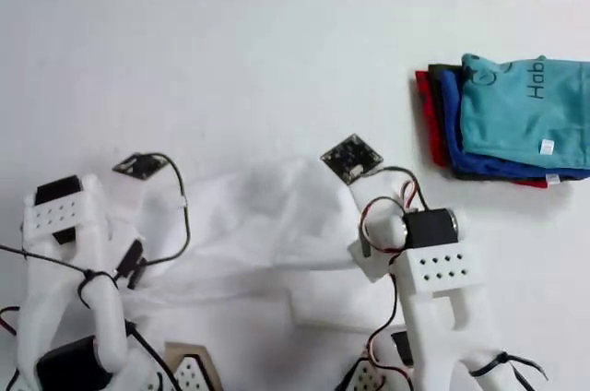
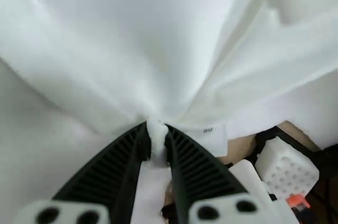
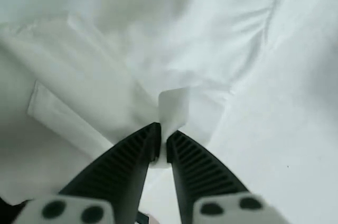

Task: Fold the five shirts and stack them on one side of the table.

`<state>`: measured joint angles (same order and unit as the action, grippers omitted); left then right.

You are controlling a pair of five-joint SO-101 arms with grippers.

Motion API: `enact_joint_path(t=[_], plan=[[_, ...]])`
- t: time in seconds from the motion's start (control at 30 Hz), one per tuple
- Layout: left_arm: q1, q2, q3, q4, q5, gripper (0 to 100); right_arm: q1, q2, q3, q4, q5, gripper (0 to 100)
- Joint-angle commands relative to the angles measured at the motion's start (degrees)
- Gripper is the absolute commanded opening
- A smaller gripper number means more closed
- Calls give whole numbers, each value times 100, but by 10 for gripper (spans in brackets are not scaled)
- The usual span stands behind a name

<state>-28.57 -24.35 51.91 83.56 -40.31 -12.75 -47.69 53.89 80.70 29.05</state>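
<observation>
**Workpiece.** The white fabric shirt (image 1: 258,220) lies crumpled on the white table (image 1: 230,59). In the high view it stretches sideways just below the centre, between the two arms. Because it is white on white, its outline is hard to trace. Its near edge is partly covered by the arm bodies.

**Arms.** The left arm (image 1: 69,225) stands at 8 o'clock and the right arm (image 1: 433,271) at 5 o'clock. Seen from above, each wrist housing covers the point where the arm meets the cloth.

**Left gripper** (image 2: 157,131). The black ribbed jaws are pressed together on a bunched fold of the shirt, and creases fan out from the pinch. A small sewn label (image 2: 208,131) lies just beside it.

**Right gripper** (image 3: 162,135). The jaws are clamped on a thin doubled edge of the same shirt, which stands up between the tips.

**Stack.** The stack of folded shirts (image 1: 507,133) sits at 3 o'clock, well apart from the white shirt.
- A teal shirt (image 1: 521,105) is on top.
- A blue shirt (image 1: 452,124) lies under it.
- A dark layer comes next, showing as only a sliver.
- A red shirt (image 1: 425,119) is at the bottom.

The frame edge cuts off the far side of the stack.
</observation>
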Motion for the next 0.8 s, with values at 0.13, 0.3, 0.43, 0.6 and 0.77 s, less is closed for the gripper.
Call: enact_joint_path(t=[0.13, 0.3, 0.43, 0.6, 0.77], plan=[[-53, -158, 13, -79, -44, 25, 189, -171, 18, 40, 492, 19], [-44, -158, 13, -79, -44, 26, 980, -171, 26, 48, 1169, 19], [62, -158, 13, -70, -158, 28, 1244, -136, 35, 48, 1345, 19], [220, -149, 13, -18, -352, 115, 1226, -136, 35, 48, 1345, 19], [176, -193, -57, 132, -396, 216, 1226, -136, 26, 75, 1345, 44]])
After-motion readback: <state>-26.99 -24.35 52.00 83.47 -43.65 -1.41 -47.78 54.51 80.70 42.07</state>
